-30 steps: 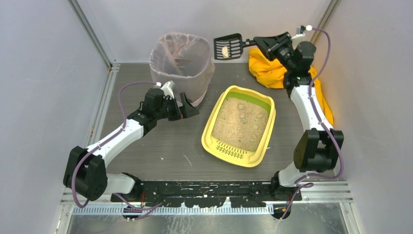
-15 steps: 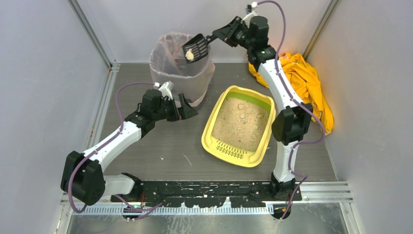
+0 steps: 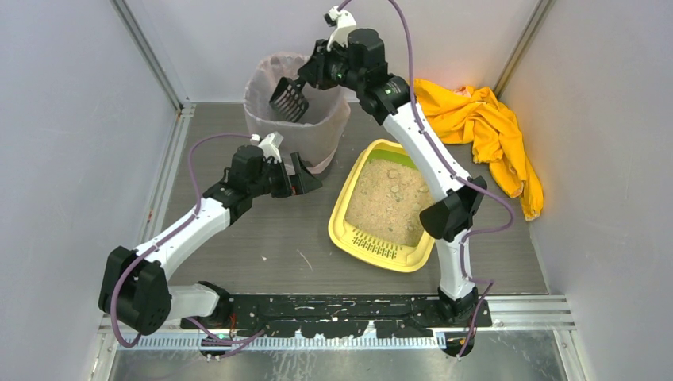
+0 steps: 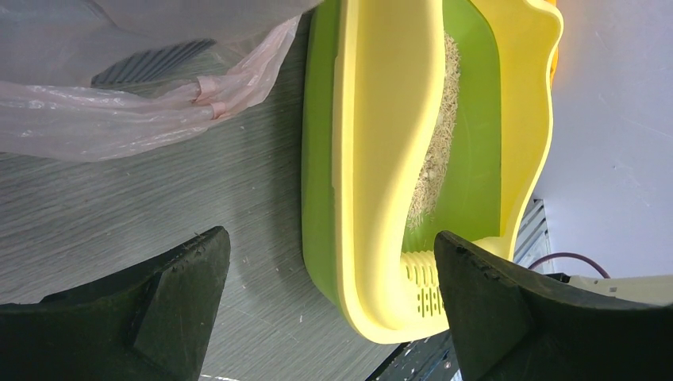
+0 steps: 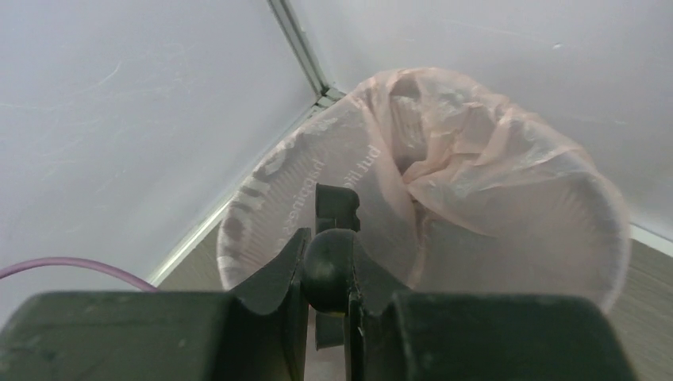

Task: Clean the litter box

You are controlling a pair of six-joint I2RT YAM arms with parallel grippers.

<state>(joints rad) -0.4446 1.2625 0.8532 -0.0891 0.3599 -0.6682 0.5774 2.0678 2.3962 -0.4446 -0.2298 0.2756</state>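
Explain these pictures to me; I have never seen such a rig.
Two white robot arms are bolted to a grey table, each ending in a two-finger gripper. One picture looks down from above; the other two come from wrist cameras. On the table: a shallow yellow plastic litter box with sandy litter, a tall bin lined with a pinkish bag, a crumpled yellow cloth. The right gripper is shut on a black slotted plastic scoop, tipped over the bin. The left gripper hangs open and empty near the bin.

In my matt black fingers [image 5: 270, 290], a matt black slotted plastic scoop [image 3: 290, 99]; smooth, glossy yellow plastic litter tray [image 4: 389, 159] of coarse beige grit [image 3: 389, 202]; thin, crinkled translucent pinkish plastic bag [image 5: 492, 175].
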